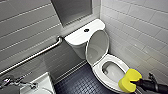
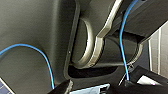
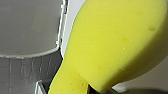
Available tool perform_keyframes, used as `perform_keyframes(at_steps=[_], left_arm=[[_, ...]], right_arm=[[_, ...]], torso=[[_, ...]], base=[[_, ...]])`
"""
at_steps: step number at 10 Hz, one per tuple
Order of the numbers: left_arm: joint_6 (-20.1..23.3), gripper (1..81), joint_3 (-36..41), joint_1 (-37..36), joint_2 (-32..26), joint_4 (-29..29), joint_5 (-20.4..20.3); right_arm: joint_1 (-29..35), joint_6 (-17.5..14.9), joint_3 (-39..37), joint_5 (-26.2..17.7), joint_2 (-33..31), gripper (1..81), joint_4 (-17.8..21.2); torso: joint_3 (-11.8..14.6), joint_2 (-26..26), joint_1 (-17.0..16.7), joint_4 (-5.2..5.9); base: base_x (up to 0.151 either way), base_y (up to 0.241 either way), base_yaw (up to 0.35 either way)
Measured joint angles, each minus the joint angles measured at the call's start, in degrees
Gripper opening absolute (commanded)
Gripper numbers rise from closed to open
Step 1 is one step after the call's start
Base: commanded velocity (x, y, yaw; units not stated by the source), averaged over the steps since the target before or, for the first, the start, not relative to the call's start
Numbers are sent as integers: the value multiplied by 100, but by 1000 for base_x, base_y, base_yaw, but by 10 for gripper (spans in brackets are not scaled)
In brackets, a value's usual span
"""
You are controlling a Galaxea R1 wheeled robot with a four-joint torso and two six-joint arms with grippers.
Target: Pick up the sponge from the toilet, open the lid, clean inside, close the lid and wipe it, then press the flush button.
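Observation:
The white toilet (image 1: 99,75) stands in the corner with its lid (image 1: 97,46) raised and leaning back against the tank. The small dark flush button (image 1: 86,30) sits in the middle of the tank top. The bowl is open, with water at the bottom. My right gripper (image 1: 136,81) is shut on the yellow sponge (image 1: 128,80), holding it just above the seat's near right rim. In the right wrist view the sponge (image 3: 112,45) looms large and close. My left gripper (image 2: 100,87) is open with nothing in it, close to the robot's own dark body and a blue cable.
A metal grab bar (image 1: 32,56) slants along the left tiled wall. A white sink (image 1: 43,83) with a metal faucet (image 1: 17,81) is at the near left. Dark tiled floor (image 1: 77,82) lies between sink and toilet. A tiled wall (image 1: 140,32) runs close on the right.

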Motion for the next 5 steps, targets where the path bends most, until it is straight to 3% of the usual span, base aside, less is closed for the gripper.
perform_keyframes(at_steps=[3, 5], left_arm=[[-4, 811, 0, 2, -63, -2, 4], [-4, 811, 0, 2, -74, -2, 4]], right_arm=[[641, 4, -616, -675, 1232, 10, -9], [796, 6, -1506, -956, 1970, 10, -16]], torso=[[0, 0, 0, 0], [0, 0, 0, 0]], base=[[0, 0, 0], [0, 0, 0]])
